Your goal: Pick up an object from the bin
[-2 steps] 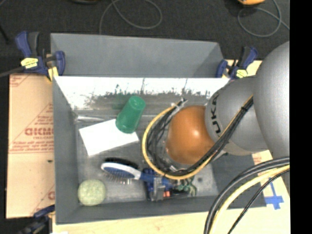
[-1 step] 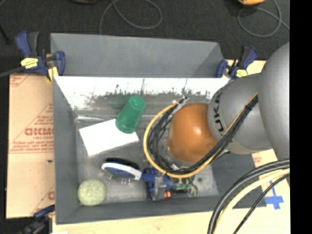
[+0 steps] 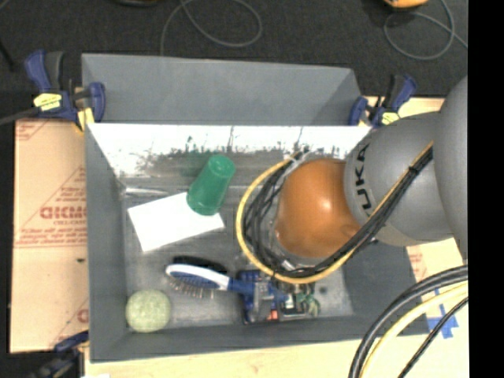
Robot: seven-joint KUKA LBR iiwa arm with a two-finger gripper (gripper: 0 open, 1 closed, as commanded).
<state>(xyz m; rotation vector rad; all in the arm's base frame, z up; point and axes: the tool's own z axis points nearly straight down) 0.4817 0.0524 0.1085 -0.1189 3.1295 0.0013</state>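
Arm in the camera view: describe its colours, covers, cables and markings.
The arm is a rounded grey link with dark lettering reading partly "UKA". An orange dome cover caps the wrist, ringed by black and yellow cables. The end effector has blue parts and small exposed electronics.

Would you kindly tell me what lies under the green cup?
The green cup lies tipped over, its lower end resting on the upper edge of the white sheet, the rest over the bin floor. Anything beneath cup or sheet is covered.
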